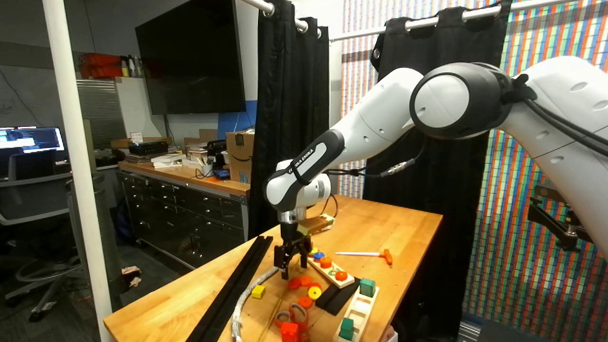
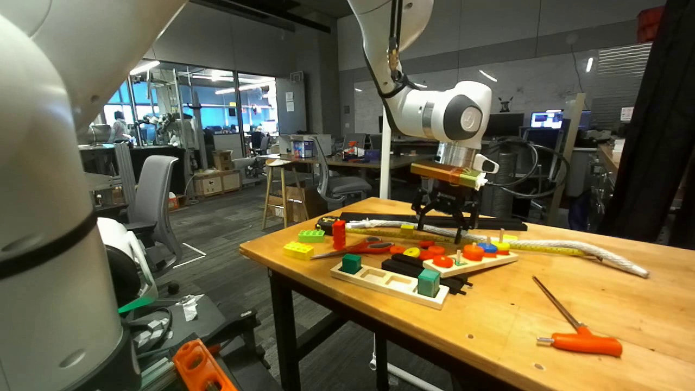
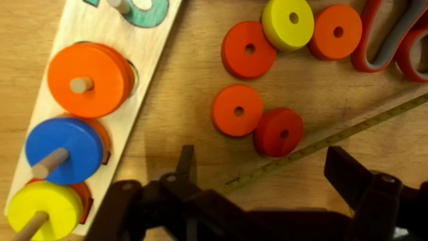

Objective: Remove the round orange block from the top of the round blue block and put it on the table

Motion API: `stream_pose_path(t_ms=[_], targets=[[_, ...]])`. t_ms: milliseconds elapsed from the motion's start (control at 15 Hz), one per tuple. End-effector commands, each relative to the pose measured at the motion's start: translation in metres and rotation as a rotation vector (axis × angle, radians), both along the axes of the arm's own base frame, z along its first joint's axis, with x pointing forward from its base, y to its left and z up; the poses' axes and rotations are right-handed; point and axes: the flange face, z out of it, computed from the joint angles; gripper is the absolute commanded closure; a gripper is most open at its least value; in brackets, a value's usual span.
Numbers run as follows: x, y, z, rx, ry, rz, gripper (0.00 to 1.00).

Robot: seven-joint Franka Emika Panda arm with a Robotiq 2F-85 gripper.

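Apparently the lifting-off is done: in the wrist view the round blue block of painted wood (image 3: 78,142) sits on its slim wooden peg (image 3: 51,162) with nothing on top, only an orange rim (image 3: 102,133) showing beneath. A small round orange block of painted wood (image 3: 235,118) lies flat on the light-brown wooden surface (image 3: 192,57), touching a round red block (image 3: 276,144). I take that orange one for the task's piece, being nearest the hand (image 3: 259,162); a loose orange disc (image 3: 334,45) farther off leaves some doubt.

The hand is spread wide and pinches nothing. In both exterior views it points down, low over the surface; whether the tips touch wood I cannot tell.

What remains, as I judge it, is a clean withdrawal. Leave the fingers (image 3: 346,176) apart and rise straight up before any sideways travel: the pale wooden peg board (image 3: 125,113) is near, and a sweep could knock its stacks or drag the yellow tape measure (image 3: 357,127). Squeezing now might catch the red block. Start slowly, watching for any disc that slides along with a finger; swing away only above peg height. Should the orange block want shifting, straddle its rim and mind the red neighbour.
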Motion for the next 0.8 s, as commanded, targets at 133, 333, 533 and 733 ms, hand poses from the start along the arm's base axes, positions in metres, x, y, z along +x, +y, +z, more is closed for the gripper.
stream_pose_path(t_ms=[133,333,533,733], targets=[[-0.025,-0.027,0.093,-0.093,-0.025,-0.16,0.0],[-0.048,-0.04,0.148,-0.162,-0.1,-0.297,0.0],[-0.084,-0.046,0.196,-0.213,-0.167,-0.438,0.0],[-0.131,-0.05,0.227,-0.245,-0.214,-0.59,0.0]])
